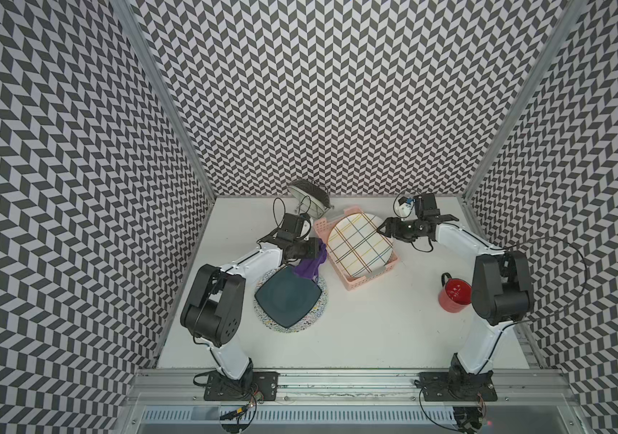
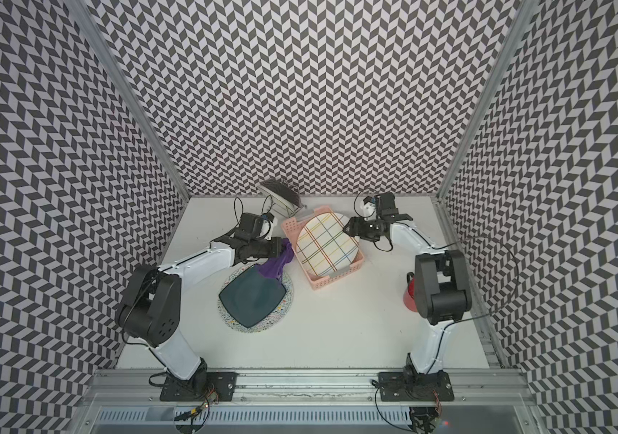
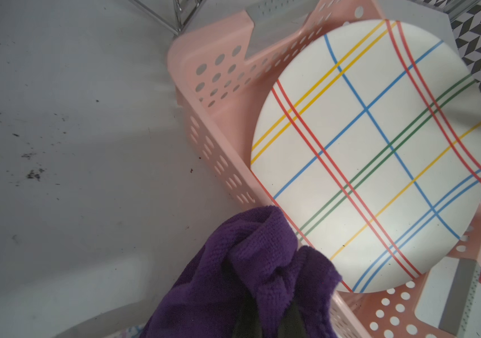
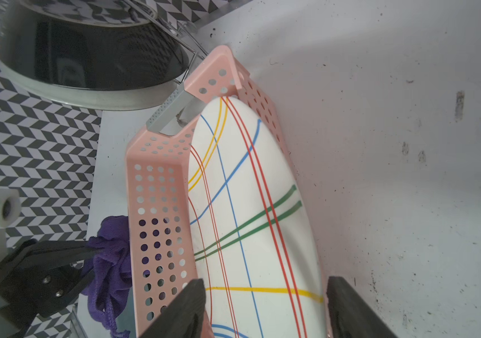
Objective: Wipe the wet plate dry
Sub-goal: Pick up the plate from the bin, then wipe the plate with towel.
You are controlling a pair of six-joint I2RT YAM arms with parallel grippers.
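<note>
In both top views the two arms slope up from bases at the lower edge, bend at the elbow and reach toward mid-frame. The left gripper (image 1: 318, 251), level above a teal plate (image 1: 284, 298), is clenched on a hanging purple cloth (image 1: 309, 265). Just right of it, the striped plate (image 1: 360, 244) leans in a pink basket (image 1: 356, 281). The right gripper (image 1: 382, 227) is released, jaws straddling the plate's right rim.

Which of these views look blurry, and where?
Left wrist view: the plate rim and basket edge are sharp. Right wrist view: the bowl looks soft, while the plate lines are crisp. Both top views: sharp throughout.
</note>
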